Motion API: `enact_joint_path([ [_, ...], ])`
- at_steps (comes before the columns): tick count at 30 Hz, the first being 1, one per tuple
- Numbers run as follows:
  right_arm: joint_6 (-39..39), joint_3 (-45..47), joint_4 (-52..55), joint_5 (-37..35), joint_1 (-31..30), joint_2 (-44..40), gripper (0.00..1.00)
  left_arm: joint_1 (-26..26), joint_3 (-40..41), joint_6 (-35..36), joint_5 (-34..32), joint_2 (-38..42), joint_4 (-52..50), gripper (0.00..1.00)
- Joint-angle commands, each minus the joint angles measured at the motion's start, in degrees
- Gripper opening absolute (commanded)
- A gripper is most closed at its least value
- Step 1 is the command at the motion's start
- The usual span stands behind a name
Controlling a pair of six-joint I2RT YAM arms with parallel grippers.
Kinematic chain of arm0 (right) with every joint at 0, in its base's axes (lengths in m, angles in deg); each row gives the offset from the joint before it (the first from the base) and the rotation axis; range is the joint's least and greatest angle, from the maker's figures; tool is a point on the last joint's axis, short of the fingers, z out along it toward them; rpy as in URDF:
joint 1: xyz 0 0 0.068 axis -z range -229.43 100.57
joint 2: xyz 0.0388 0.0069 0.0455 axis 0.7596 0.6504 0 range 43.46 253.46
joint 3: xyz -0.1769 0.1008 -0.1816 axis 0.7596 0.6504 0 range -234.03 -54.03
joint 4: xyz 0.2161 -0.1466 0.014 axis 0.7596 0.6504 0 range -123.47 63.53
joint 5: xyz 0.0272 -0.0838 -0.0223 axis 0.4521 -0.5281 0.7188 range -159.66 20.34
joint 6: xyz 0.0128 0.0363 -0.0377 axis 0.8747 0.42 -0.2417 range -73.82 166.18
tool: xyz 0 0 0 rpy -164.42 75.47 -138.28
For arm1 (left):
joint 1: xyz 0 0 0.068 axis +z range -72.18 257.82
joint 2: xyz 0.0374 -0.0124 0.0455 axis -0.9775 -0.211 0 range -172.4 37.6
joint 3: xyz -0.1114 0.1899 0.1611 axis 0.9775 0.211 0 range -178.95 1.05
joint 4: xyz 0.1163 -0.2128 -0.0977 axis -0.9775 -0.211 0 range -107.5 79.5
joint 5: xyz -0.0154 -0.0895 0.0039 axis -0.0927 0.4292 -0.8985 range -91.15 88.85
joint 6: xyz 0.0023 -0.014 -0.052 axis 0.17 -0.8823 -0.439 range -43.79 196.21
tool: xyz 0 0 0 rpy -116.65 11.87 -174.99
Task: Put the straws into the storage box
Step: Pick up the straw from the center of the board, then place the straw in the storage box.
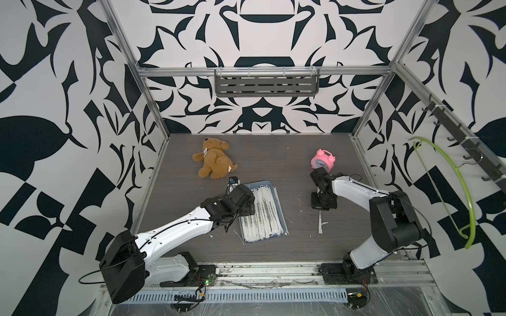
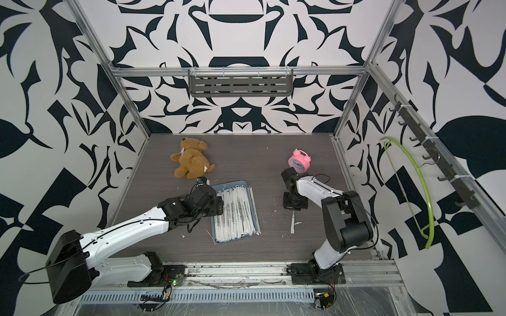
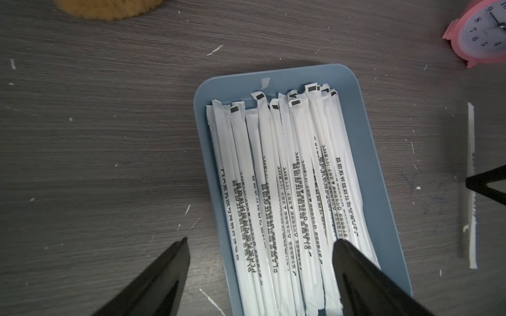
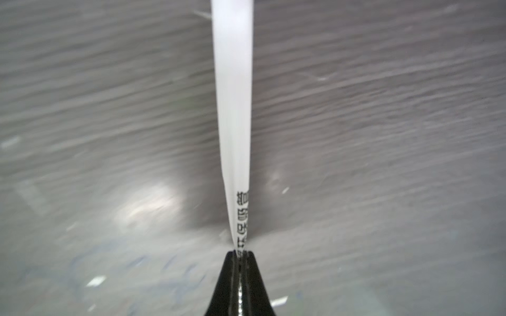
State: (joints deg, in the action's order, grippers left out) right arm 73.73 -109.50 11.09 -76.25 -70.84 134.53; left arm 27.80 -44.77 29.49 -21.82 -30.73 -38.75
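1. The shallow blue-grey plastic storage box with rounded corners sits just below centre in both top views, on the dark wood-grain table. It is filled with straws in white paper wrappers, lying lengthwise.
2. The left gripper hangs spread wide across the box's left rim, holding nothing.
3. Right of the box, the right gripper is pressed together, pinching one more wrapped straw low at the table.
4. Farther back, a brown plush teddy bear lies upper left and a pink alarm clock stands upper right.
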Motion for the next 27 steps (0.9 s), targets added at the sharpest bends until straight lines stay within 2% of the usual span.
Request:
enact_joint_path([
  [1, 5.7, -10.66, 5.61, -2.29, -12.12, -3.08, 0.06, 3.04, 2.72, -1.62, -0.76, 2.98, -2.67, 0.89],
  [4, 10.59, -21.22, 6.27, -2.97, -22.34, 1.96, 0.06, 7.52, 5.35, -3.7, 1.16, 6.32, -3.37, 0.89],
  [6, 12.5, -26.79, 5.24, -3.22, -27.37, 6.79, 0.06, 8.61, 6.49, -4.64, 1.36, 8.63, -3.61, 0.89],
  [9, 13.91, -31.3, 3.92, -2.3, -31.58, 14.27, 0.05, 8.71, 7.31, -5.22, 0.89, 10.48, -4.41, 0.89],
  [19, 16.91, -29.37, 0.59, 1.75, -33.01, 21.85, 0.09, 8.69, 7.2, -4.06, 1.76, 8.54, -4.13, 0.89],
  [24, 17.27, -30.07, 2.02, 1.75, -33.0, 22.02, 0.29, 8.71, 7.92, -4.27, 2.4, 8.55, -2.86, 0.89],
  [27, 16.57, -30.44, 3.74, 1.54, -33.08, 19.57, 0.34, 8.67, 7.51, -3.55, 1.97, 8.83, -3.27, 0.88],
])
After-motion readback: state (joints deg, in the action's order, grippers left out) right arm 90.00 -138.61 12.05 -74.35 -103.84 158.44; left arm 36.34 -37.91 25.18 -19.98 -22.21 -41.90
